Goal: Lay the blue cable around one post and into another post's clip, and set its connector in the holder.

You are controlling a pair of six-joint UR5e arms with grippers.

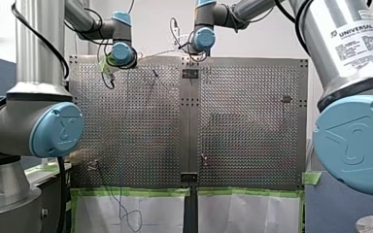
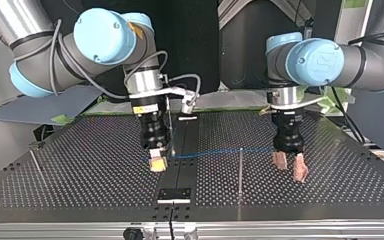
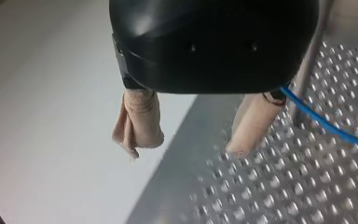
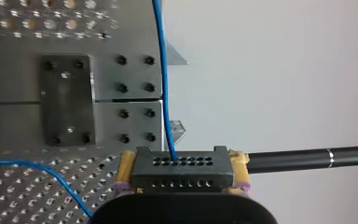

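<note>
In the top view my right gripper (image 2: 158, 162), with yellow pads, hangs just above the table's centre seam, shut on a black connector (image 4: 182, 170). The blue cable (image 2: 215, 152) runs level from it toward my left gripper (image 2: 290, 167), passing behind a thin upright post (image 2: 240, 170). My left gripper stands open, its beige fingers (image 3: 140, 123) spread with nothing between them. In the left wrist view the blue cable (image 3: 326, 126) passes beside one finger, near a post (image 3: 307, 84). A dark holder plate (image 2: 174, 195) lies at the near edge, below my right gripper.
A second thin post (image 2: 35, 162) stands at the top view's left. A black rod (image 4: 307, 158) sticks out beside the connector. Another dark plate (image 4: 67, 100) is bolted over the seam. Green tape (image 1: 136, 191) lines the table's edge, with loose wires (image 1: 126, 213) hanging below.
</note>
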